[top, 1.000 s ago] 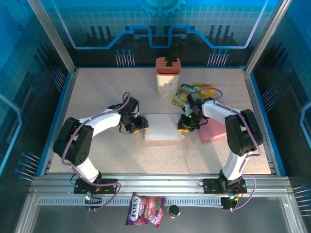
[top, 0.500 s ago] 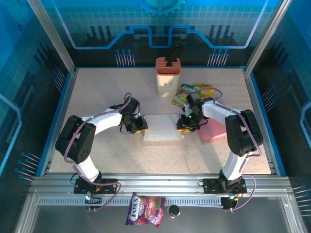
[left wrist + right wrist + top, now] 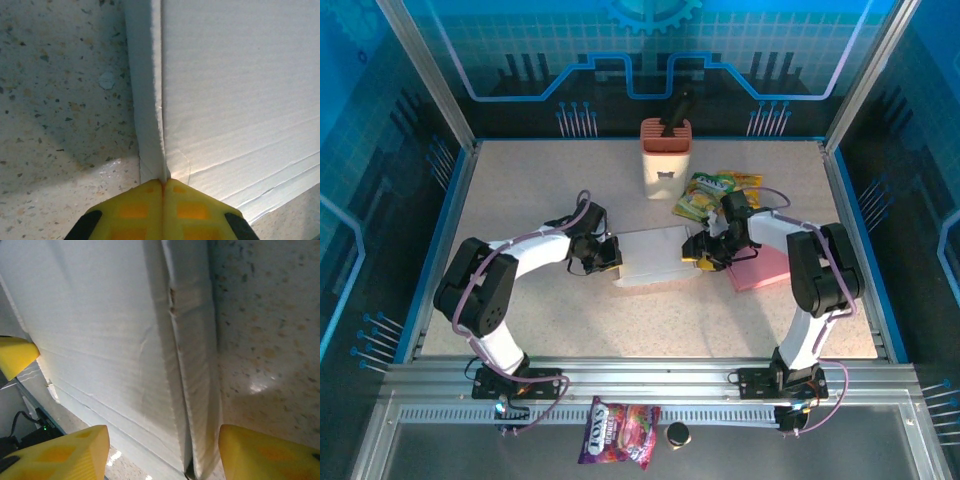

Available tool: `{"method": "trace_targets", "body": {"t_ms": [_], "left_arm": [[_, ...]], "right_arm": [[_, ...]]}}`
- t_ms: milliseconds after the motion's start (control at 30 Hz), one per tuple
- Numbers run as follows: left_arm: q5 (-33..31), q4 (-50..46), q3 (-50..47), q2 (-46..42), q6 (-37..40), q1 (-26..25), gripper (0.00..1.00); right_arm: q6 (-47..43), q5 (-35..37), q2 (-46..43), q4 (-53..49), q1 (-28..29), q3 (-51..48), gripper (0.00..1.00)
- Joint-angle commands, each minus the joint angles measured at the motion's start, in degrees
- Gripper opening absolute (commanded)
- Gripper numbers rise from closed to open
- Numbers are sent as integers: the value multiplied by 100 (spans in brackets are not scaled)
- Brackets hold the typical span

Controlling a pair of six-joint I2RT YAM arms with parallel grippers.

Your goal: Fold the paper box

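The white paper box [image 3: 655,258] lies flat in the middle of the table between both arms. My left gripper [image 3: 611,257] is at its left edge. In the left wrist view the yellow fingers [image 3: 130,210] are shut on the thin upright side wall [image 3: 146,100] of the box [image 3: 235,90]. My right gripper [image 3: 696,251] is at the box's right edge. Its jaws are open in the right wrist view [image 3: 162,452], and the box's folded right edge [image 3: 192,390] stands between the fingertips [image 3: 65,452] without touching them.
A white holder with a pink top [image 3: 666,160] stands at the back centre. Green and yellow snack packets [image 3: 717,190] lie behind the right gripper. A pink pad [image 3: 762,268] lies under the right arm. A snack bag [image 3: 620,432] and a small black cap [image 3: 677,434] lie in front of the front rail.
The left gripper has closed onto the box's left side wall. The right gripper has opened and let go of the right edge, moving slightly right.
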Motion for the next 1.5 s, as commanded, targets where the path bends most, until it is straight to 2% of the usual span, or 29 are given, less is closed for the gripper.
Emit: {"method": "trace_targets", "body": {"t_ms": [0, 200, 500, 1000, 1167, 1400, 1433, 1467], "left_arm": [[-144, 29, -398, 86, -102, 157, 1], [-54, 161, -575, 131, -81, 314, 0], [-115, 26, -598, 165, 53, 413, 0], [-34, 113, -895, 101, 157, 654, 0], [14, 114, -882, 108, 201, 694, 0], [73, 120, -726, -159, 330, 689, 0], [52, 110, -708, -295, 378, 690, 5], [14, 113, -688, -523, 440, 677, 15]], "right_arm": [[-102, -495, 154, 264, -49, 3, 62], [-143, -1203, 381, 799, -91, -12, 64], [-426, -742, 231, 529, -507, 212, 68], [-773, -1273, 1144, 226, -90, 1052, 72], [-234, -1717, 1060, 940, 27, 897, 67], [1132, -2190, 874, 2372, 104, 396, 45], [1271, -2159, 807, 2415, 99, 325, 44], [1401, -2114, 716, 2387, 91, 255, 43]]}}
